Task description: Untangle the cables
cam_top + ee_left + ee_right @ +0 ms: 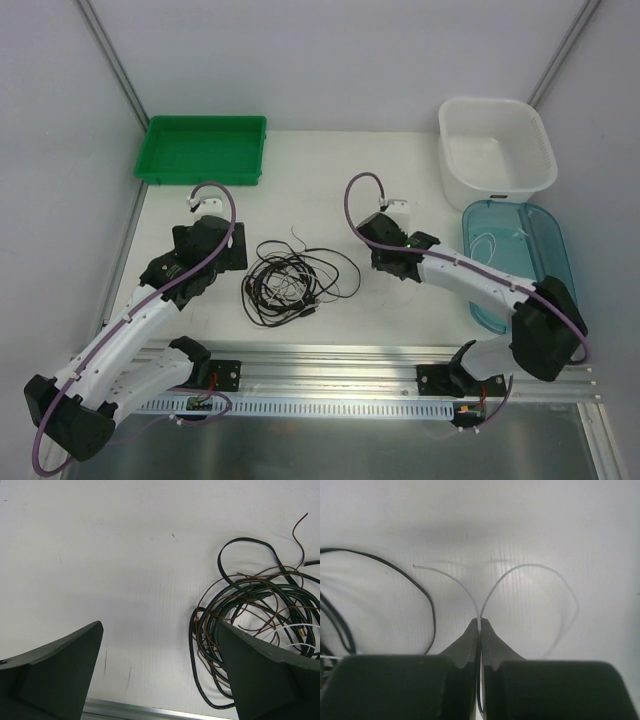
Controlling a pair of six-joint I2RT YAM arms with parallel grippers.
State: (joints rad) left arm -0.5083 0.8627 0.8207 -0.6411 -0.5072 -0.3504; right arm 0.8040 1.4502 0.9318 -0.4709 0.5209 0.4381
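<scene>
Though the left claw [157, 630] hangs well above the table [125, 555], it grips nothing: its two dark fingers [60, 675] are spread wide, with only bare white surface between them. Beyond that claw, at the far edge, sits a green tray [200, 150]. To the right of the left claw lie the cables [295, 280], a loose heap of black loops with thinner brownish strands wound through them. A pale strand shows where the heap slips behind the claw's right finger in the left wrist view. The heap rests flat on the table between the two claws, just beside the left one and a little apart from the right. The right claw [480, 625] is clenched, its fingertips pressed together on a thin white cable [520, 567]. From the pinch the cable springs out in two arcs. One curves left of the claw and ends in a free tip. The other bows up and right, then drops back down beside the claw's right finger. A black cable [427, 600] curves across the table just left of this claw, not touching it. Farther right and beyond the right claw stands a white tub [495, 150], and nearer, to the claw's right, a blue tray [560, 240] with what looks like a thin white cord lying inside it.
</scene>
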